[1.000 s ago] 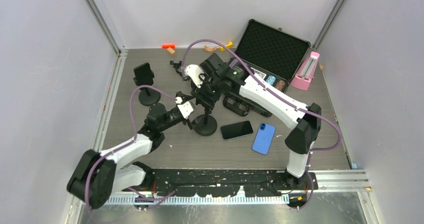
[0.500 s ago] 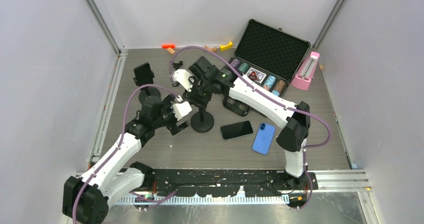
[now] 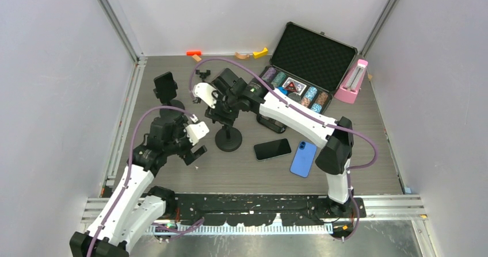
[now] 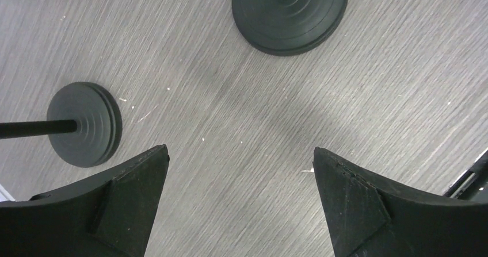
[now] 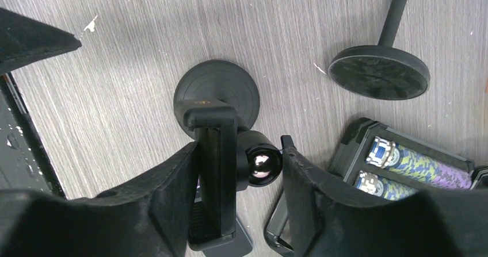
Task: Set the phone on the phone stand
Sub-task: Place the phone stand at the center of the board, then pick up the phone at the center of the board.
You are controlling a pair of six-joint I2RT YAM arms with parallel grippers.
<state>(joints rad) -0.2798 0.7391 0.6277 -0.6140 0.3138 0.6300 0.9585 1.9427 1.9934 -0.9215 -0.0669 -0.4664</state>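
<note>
1. Stand prep, I think: the right gripper [image 5: 239,153] jaws clamp the cradle of the black round-based phone stand [image 5: 213,130].
2. Left gripper [image 4: 239,149] hovers, jaws wide, empty.
3. Two stands (second black stand [image 3: 166,85] back-left). Two phones, glossy black phone [image 3: 273,149] and blue phone [image 3: 303,158], lie flat on the grey wood-grain worktop [image 3: 241,171] beside the held stand.
4. Next, I'd guess: let go, grab a phone, seat it in the cradle.

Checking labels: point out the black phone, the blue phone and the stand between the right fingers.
black phone [image 3: 272,149], top view, middle of its screen.
blue phone [image 3: 303,158], top view, middle of its back.
phone stand [image 5: 214,171], right wrist view, clamp plate.
</note>
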